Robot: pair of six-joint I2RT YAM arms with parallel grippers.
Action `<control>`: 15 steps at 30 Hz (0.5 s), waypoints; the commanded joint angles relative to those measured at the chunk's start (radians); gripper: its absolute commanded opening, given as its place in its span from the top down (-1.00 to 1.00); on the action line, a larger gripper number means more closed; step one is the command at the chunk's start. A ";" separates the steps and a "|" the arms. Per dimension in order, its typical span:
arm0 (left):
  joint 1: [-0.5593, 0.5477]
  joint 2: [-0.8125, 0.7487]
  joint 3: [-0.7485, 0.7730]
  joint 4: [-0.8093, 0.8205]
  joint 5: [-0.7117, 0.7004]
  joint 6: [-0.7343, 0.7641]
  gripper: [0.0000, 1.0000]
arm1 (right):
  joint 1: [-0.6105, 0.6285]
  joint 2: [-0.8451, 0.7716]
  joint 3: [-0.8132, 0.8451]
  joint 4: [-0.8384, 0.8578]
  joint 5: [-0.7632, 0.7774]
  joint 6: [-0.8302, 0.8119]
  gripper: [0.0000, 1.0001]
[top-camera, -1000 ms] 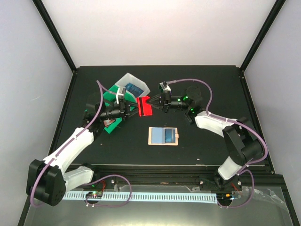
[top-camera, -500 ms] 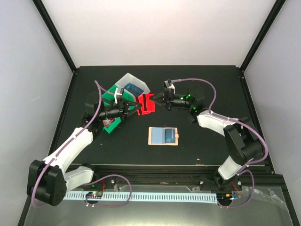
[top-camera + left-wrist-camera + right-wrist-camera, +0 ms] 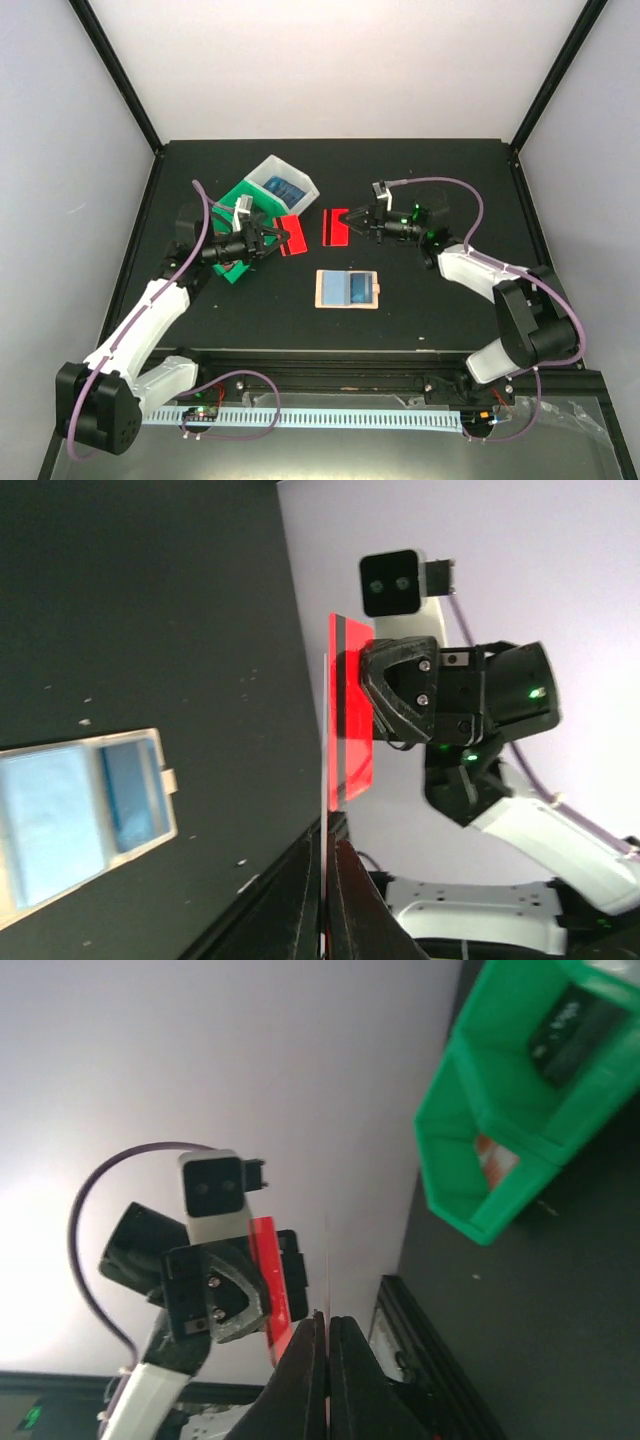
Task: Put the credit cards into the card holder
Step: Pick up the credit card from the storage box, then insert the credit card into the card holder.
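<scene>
your left gripper (image 3: 278,236) clamped on one red card (image 3: 292,236) by the green bin (image 3: 238,200), your right gripper (image 3: 348,221) pinching second red card (image 3: 334,226), both aloft, card holder (image 3: 348,290) open on table (image 3: 430,310) below

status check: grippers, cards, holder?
Left gripper shut on a red card, right gripper shut on another red card. Card holder open on the table, one blue card inside. Path to it clear.
</scene>
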 commanded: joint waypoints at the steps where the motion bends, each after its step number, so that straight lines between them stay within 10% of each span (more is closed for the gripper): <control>1: -0.022 0.010 0.001 -0.143 -0.036 0.210 0.97 | -0.018 -0.068 -0.047 -0.327 0.084 -0.322 0.98; 15: -0.236 0.330 -0.001 -0.088 -0.178 0.285 0.97 | -0.007 0.083 -0.242 -0.343 0.162 -0.469 0.98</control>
